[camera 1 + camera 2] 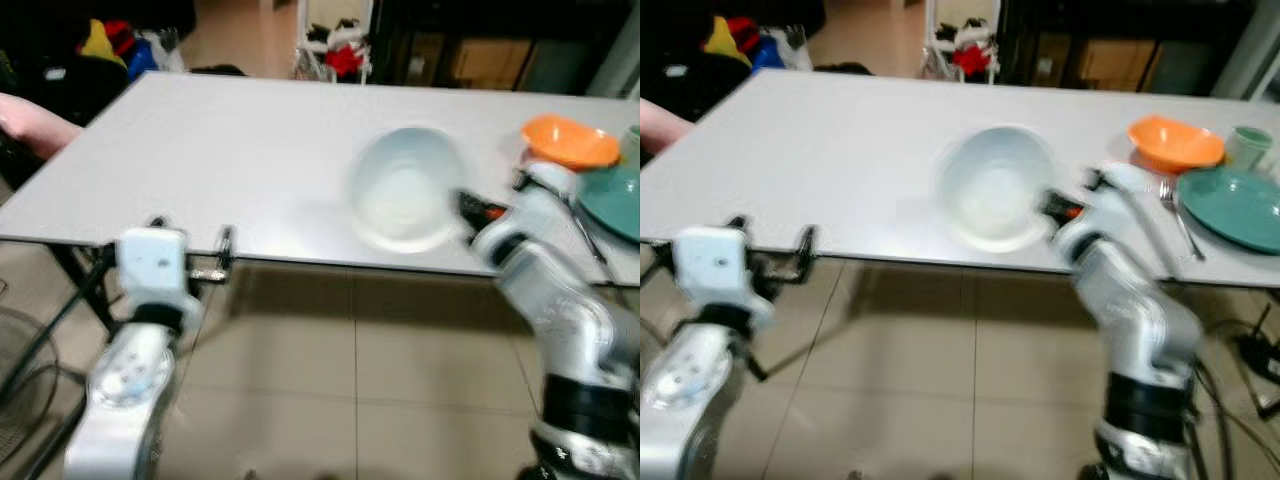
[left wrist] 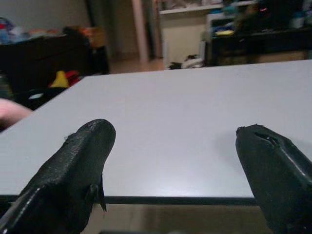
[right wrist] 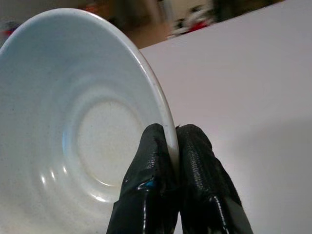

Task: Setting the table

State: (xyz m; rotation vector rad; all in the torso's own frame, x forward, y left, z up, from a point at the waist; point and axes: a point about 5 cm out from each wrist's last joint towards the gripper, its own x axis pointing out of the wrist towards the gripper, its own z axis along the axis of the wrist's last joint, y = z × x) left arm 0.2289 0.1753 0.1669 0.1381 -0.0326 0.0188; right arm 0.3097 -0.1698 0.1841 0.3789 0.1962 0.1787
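Centre-right of the left eye frame, held above the pale grey table point(image 1: 230, 150): one white bowl point(image 1: 405, 190), round, glazed, plain inside with a shallow ring around its flat bottom, blurred in both eye views and sharper in my right wrist view point(image 3: 73, 126). My right gripper point(image 3: 176, 146) is clamped on its rim, one black finger point(image 3: 151, 165) inside the wall and the other outside, the rim pinched between the two pads. The bowl's base is clear of the table. No brand, label or writing can be read on the bowl. Right of it, toward the right edge of the frame: one orange bowl point(image 1: 568, 140), shallow, with no mark that I can read. Just below and right of that, one teal plate point(image 1: 1235, 205), with a fork point(image 1: 1175, 225) lying at its left edge. Behind the plate, one pale green cup point(image 1: 1248, 145), standing upright. Lower left of the frame, at the table's near edge: my left gripper point(image 1: 190, 255), white wrist housing behind it, two black fingers point(image 2: 78, 161) spread wide apart with nothing between them, level with the tabletop in my left wrist view. Far left edge of the frame: part of a person's arm point(image 1: 35, 125) resting beside the table. Upper part of the frame, beyond the table: dark furniture and a heap of red and yellow items, too blurred to list. Below the table: beige tiled floor point(image 1: 350, 400).
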